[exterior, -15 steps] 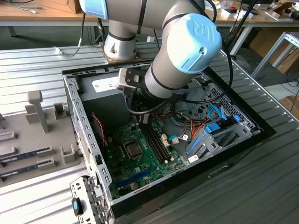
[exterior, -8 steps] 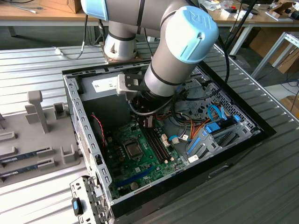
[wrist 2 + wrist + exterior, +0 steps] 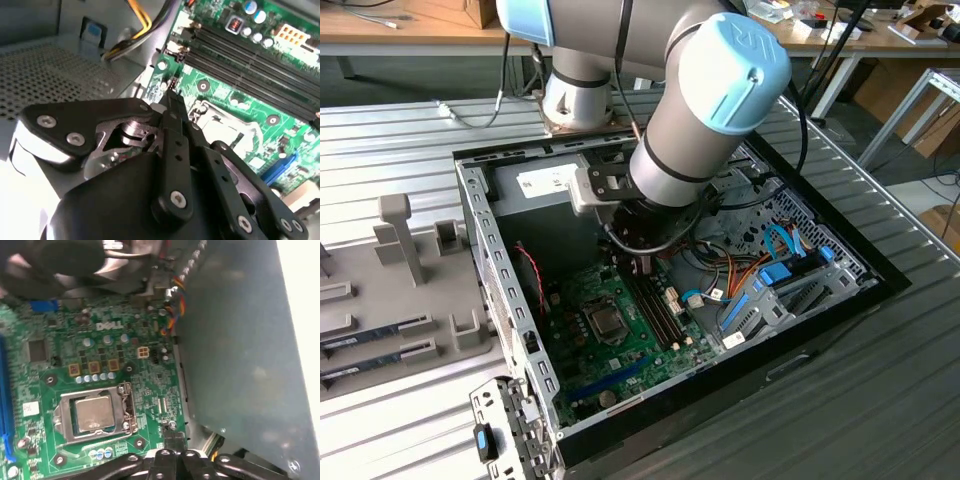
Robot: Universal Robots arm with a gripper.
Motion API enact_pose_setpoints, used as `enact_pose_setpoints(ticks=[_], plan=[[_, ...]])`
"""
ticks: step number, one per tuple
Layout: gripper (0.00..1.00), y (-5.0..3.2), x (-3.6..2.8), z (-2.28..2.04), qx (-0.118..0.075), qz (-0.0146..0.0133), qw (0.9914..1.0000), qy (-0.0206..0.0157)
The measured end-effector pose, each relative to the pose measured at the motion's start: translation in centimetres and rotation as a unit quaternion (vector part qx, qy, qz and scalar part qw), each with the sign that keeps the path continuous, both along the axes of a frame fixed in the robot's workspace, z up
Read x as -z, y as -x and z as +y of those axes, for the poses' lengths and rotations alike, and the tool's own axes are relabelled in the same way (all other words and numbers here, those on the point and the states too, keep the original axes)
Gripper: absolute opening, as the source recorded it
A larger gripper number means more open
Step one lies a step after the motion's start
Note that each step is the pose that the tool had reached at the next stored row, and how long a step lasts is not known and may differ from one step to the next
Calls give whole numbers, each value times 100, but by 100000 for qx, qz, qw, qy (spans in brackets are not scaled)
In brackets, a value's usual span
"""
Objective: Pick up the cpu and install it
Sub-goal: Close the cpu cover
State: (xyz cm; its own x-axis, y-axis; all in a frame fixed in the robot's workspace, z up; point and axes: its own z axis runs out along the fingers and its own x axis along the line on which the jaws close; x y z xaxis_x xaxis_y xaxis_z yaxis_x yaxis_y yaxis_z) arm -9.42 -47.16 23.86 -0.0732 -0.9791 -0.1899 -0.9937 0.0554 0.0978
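Note:
The cpu (image 3: pixel 93 413) is a small silvery square lying flat inside its metal socket frame on the green circuit board (image 3: pixel 145 380). In the exterior view the cpu (image 3: pixel 606 321) sits mid-board, inside the open computer case. My gripper (image 3: pixel 642 268) hangs inside the case just above the board, off the socket's far corner by the black memory slots (image 3: pixel 658 308). Its dark fingers meet at the tip in both wrist views, gripper (image 3: pixel 171 96) and gripper (image 3: pixel 175 440), with nothing seen between them. The finger linkage covers part of the socket (image 3: pixel 222 125) in the second wrist view.
The metal case walls (image 3: pixel 505 275) hem in the board. Orange and blue cables (image 3: pixel 740 275) and a blue drive bracket (image 3: pixel 760 295) crowd the exterior view's right. A grey box with a white label (image 3: pixel 545 182) sits at the back. A grey tray (image 3: pixel 390 300) with memory sticks lies outside.

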Motion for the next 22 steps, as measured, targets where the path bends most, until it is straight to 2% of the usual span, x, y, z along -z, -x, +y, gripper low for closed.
enact_pose_setpoints(ticks=[5, 12, 13, 14, 15, 17, 19, 20, 21, 22], plan=[[11, -3, -5, 0, -1446, 14, 99990, 6], [11, -3, -5, 0, -1632, 18, 99987, 6], [11, -3, -12, -2, -4651, 19, 99891, 257], [11, -4, -11, -2, -5117, 27, 99868, 439], [11, -52, -9, -22, -5241, 147, 99861, 484], [11, -116, -8, -34, -5241, 323, 99861, 479], [11, -153, -9, -60, -5244, 448, 99860, 475], [11, -153, -8, -75, -5282, 462, 99857, 612], [11, -154, -9, -77, -5307, 506, 99848, 1393], [11, -154, -9, -80, -5342, 561, 99825, 2456]])
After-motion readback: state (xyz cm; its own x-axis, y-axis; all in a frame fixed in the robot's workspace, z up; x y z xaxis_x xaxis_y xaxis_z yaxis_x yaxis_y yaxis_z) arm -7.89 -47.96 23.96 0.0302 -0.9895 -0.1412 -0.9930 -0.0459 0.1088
